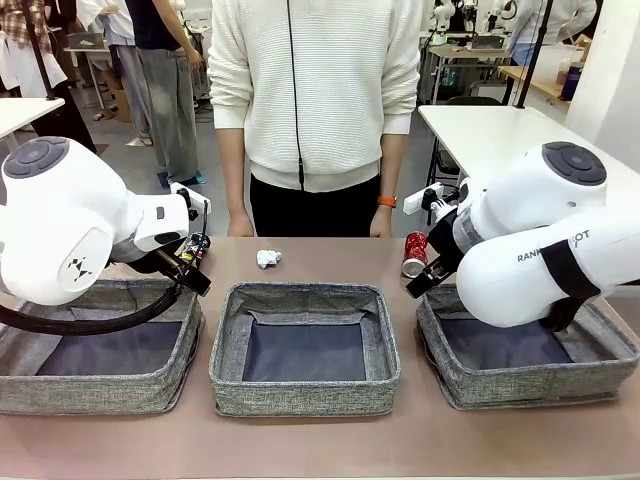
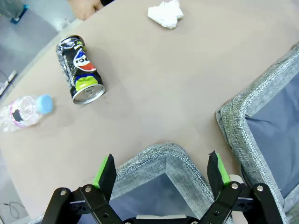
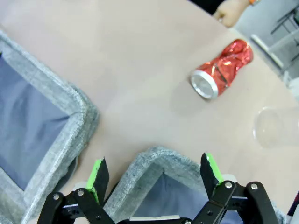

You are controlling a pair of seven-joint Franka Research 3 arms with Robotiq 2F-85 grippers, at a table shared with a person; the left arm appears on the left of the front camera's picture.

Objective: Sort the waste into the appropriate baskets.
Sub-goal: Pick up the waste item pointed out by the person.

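Left wrist view gives us the crushed dark printed can (image 2: 80,70) lying on its side on the table (image 2: 154,84), its open end turned our way. The clear plastic bottle (image 2: 23,112) with its blue cap lies just beside it, and the crumpled white paper wad (image 2: 166,14) sits well apart, farther along.

Nearer to us, the left gripper (image 2: 162,157) has its jaws spread wide with nothing between the green pads. It hangs above a corner of the left basket (image 2: 140,162), and the can lies beyond its fingertips, off to one side and untouched.

From the right wrist we see the dented red can (image 3: 222,69) on its side with the clear plastic cup (image 3: 275,127) near it. The right gripper (image 3: 153,159) is likewise fully open and empty, above a corner of the right basket (image 3: 135,175). The red can lies ahead of it, well clear of the fingers.

From the front, the middle basket (image 1: 300,395) stands between the other two in a row on the beige tabletop. A person (image 1: 315,100) in a white sweater stands at the far edge with both hands at the table's rim. Behind are white tables and other people.
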